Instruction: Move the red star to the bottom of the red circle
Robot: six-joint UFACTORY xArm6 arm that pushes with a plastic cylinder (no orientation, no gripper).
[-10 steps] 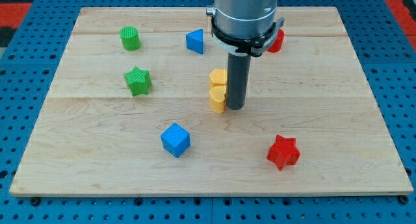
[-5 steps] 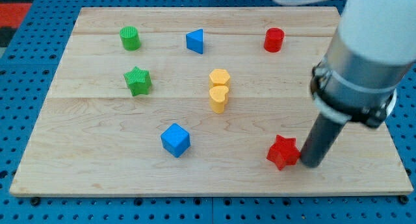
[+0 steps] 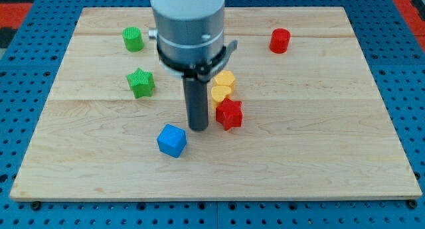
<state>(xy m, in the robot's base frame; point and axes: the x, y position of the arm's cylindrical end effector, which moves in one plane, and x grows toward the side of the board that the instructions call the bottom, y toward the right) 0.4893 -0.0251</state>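
Near board centre: red star (image 3: 229, 114) touching yellow blocks (image 3: 222, 86), far below-left of red circle (image 3: 279, 40); my tip (image 3: 198, 127) at its left, jawless; upward push risks dragging yellow blocks.

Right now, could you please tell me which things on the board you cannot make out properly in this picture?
- Blue triangle: hidden in the camera view behind my arm.
- Lower yellow block: its shape is unclear; the red star touches and covers its lower part.
- Arm above the collar: cut off by the view's top.
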